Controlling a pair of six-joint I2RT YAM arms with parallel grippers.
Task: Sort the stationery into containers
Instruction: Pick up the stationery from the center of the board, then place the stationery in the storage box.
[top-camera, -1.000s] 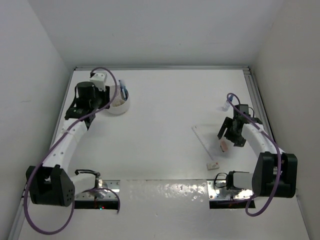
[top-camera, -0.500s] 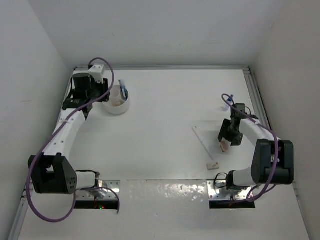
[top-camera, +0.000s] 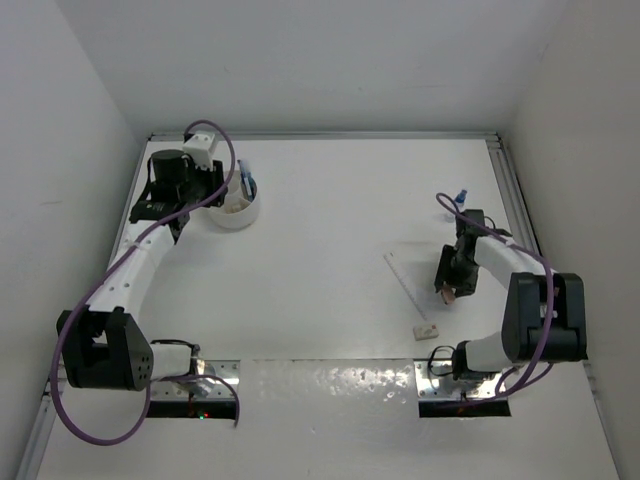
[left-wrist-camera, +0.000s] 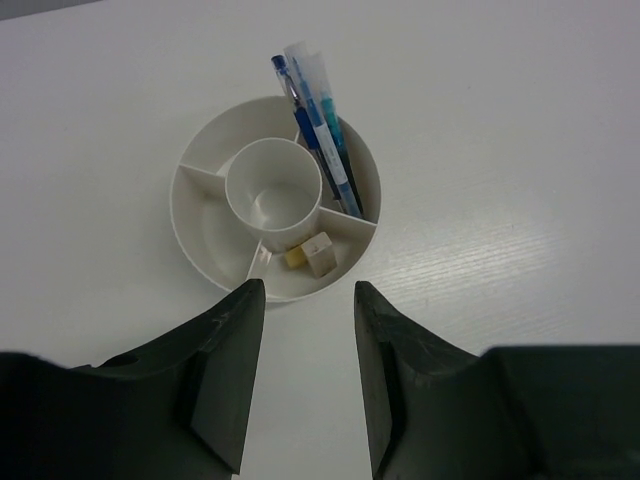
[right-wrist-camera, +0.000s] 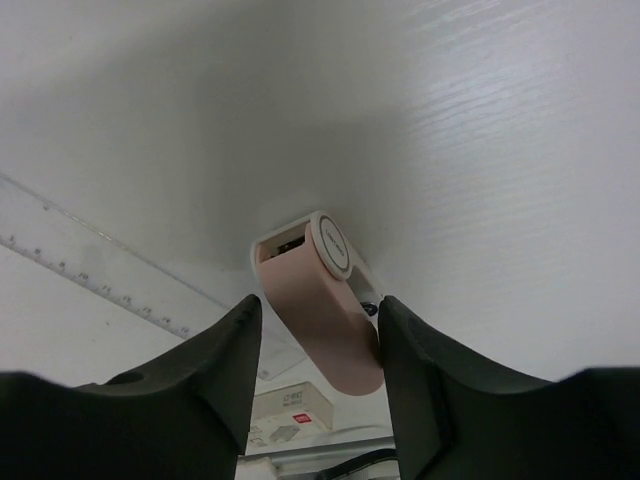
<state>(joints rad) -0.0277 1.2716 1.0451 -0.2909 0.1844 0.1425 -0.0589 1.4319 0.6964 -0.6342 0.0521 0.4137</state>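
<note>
1. The right pincer (right-wrist-camera: 318, 305) is low on the white worktop (right-wrist-camera: 480, 120). It has one black finger on each side of a chunky pink mini stapler with a white round end. The fingers are partly open and very close to the stapler. I cannot tell if they are squeezing it yet.
2. To do this well, I think the fingers should close softly on the long sides, near the middle. That way the stapler should not twist or pop out. Then lift straight up.
3. A long clear plastic ruler (right-wrist-camera: 90, 270) lies just beside it. A small white box of staples with a label (right-wrist-camera: 290, 405) is near too. The lift should not bump them.
4. The pink stapler belongs in the round white tub (top-camera: 245, 215), well apart at the far left of the worktop.
5. The left pincer (left-wrist-camera: 307, 290) hangs over that tub, open and holding nothing. Thin blue pens (left-wrist-camera: 320, 140) lean in one part of the tub. Small tan erasers (left-wrist-camera: 310, 255) lie in the next part.
6. Some things are hard to see. From above, the right arm covers most of the pink stapler. The small blue-capped bottle (top-camera: 459, 199) looks tiny there. Up close, the picture edge cuts off the ruler.
</note>
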